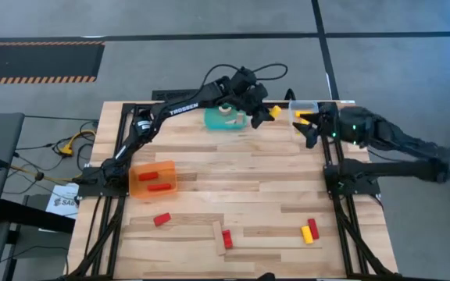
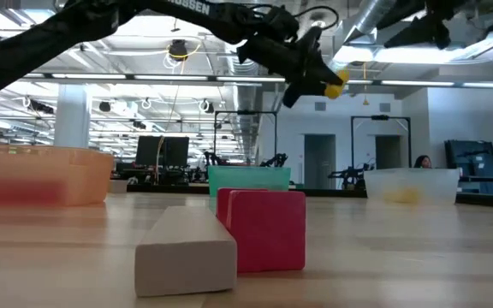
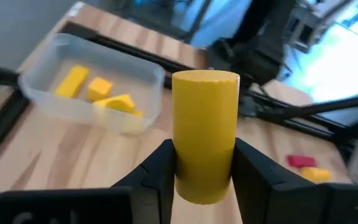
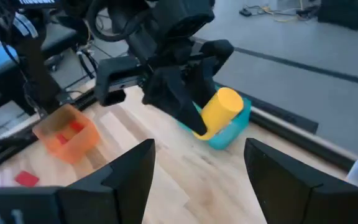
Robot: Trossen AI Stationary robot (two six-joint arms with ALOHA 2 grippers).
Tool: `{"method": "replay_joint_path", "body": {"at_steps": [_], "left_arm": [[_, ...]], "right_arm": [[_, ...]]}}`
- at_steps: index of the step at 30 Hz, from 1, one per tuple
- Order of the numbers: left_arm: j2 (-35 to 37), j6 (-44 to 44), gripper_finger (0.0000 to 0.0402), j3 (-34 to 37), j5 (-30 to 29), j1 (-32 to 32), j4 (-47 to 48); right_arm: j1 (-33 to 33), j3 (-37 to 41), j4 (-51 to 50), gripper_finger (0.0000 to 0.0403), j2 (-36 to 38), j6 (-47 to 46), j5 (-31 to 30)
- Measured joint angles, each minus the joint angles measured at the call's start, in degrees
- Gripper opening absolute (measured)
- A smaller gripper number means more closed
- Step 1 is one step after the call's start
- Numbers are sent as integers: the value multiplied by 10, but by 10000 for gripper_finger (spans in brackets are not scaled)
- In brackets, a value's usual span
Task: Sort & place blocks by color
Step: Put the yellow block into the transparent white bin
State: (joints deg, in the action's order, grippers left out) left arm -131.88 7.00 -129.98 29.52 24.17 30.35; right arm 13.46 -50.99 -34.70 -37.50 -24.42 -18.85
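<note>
High view: you saw the left gripper point(image 1: 266, 114) near the counter's point(image 1: 248, 179) far edge, just beside the teal bin point(image 1: 225, 119), grasping a yellow cylinder point(image 1: 273, 112). The clear bin point(image 1: 303, 111) was partly hidden under the right gripper point(image 1: 311, 129). Red blocks lay in the orange bin point(image 1: 153, 179); a loose red block point(image 1: 162, 219) and other loose blocks sat near the front edge.

Low view: you had the yellow cylinder point(image 2: 334, 85) well above the counter, clamped between dark fingers; a pale block point(image 2: 188, 248) touching a red block point(image 2: 264, 229) blocked much of the teal bin.

Left wrist view: you saw both fingers pressed on the cylinder's point(image 3: 204, 135) sides, its lower end in view; yellow blocks point(image 3: 95, 93) lay in the clear bin beyond.

Right wrist view: your right gripper's fingers point(image 4: 129, 168) stood wide apart, empty, facing the left gripper's cylinder point(image 4: 219, 111).
</note>
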Motion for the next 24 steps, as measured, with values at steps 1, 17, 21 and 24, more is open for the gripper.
{"method": "replay_joint_path", "body": {"at_steps": [1,17,21,24], "left_arm": [[-1,7,97,0,-9,-3,-8],[1,57,97,-1,-45,-55,-109],[0,48,97,-1,-54,-69,-111],[0,41,97,-1,-55,-78,-124]], "right_arm": [[35,4,6,269,4,25,36],[362,171,288,269,46,114,534],[361,172,290,269,37,114,537],[352,172,303,269,26,109,541]]}}
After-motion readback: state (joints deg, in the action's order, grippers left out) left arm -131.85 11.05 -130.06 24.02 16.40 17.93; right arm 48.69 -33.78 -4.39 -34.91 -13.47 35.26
